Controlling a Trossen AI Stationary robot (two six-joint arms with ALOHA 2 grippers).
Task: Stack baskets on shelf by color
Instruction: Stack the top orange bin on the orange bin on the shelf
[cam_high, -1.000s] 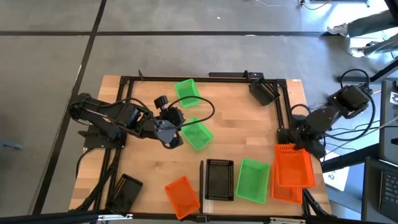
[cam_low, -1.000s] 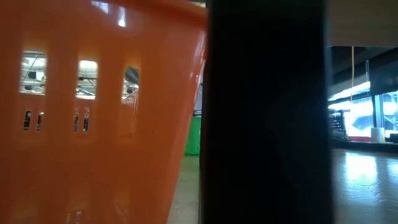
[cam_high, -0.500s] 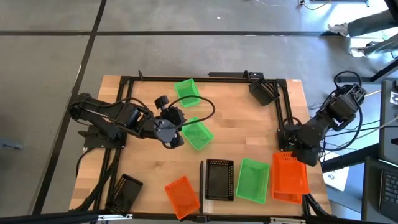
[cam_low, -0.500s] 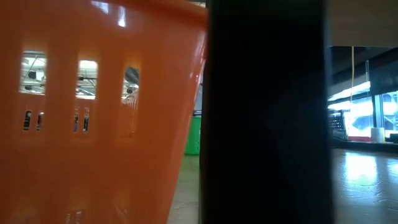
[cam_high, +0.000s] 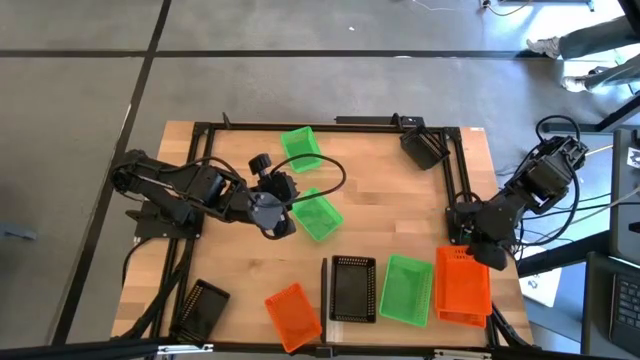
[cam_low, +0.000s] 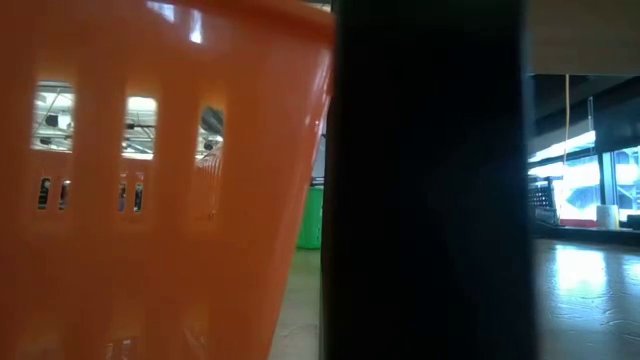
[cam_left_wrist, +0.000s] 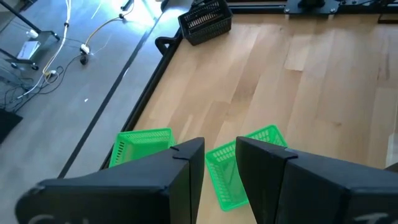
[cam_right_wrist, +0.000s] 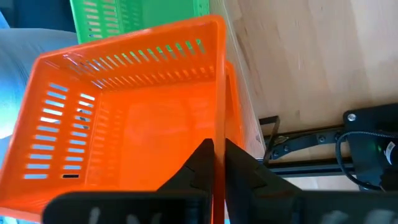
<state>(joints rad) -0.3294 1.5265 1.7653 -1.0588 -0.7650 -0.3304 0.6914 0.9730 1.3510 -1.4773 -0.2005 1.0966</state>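
A: Start at the right tool (cam_high: 487, 253). What is it doing at the lower right of the high view?

B: It sits at the far rim of the bright orange perforated plastic basket (cam_high: 462, 283). In the right wrist view its two dark fingers (cam_right_wrist: 200, 163) pinch that rim wall, close together with the orange plastic between them, so I read it as gripping the basket, though the hold may be just starting to loosen.

A: And what has changed?

B: A second ago that basket sat skewed and slightly higher, overhanging the second orange mesh basket (cam_high: 461, 317) beneath. Now it has dropped and squared up, nested inside the lower one, whose edge shows only as a thin orange strip.

A: So what does that mean for the task?

B: Two oranges are paired by colour, just beside the flat green slotted basket (cam_high: 405, 290) and the black mesh basket (cam_high: 352, 288) along the lower edge of the wooden counter (cam_high: 390, 190). I judge the placement done and release as the next thing. A third orange basket (cam_high: 293, 312) lies apart at lower centre.

A: The other arm?

B: The left tool (cam_high: 283, 222) has not moved; it hovers at centre left just beside a tilted green perforated basket (cam_high: 318, 216), fingers (cam_left_wrist: 186, 168) parted and holding nothing.
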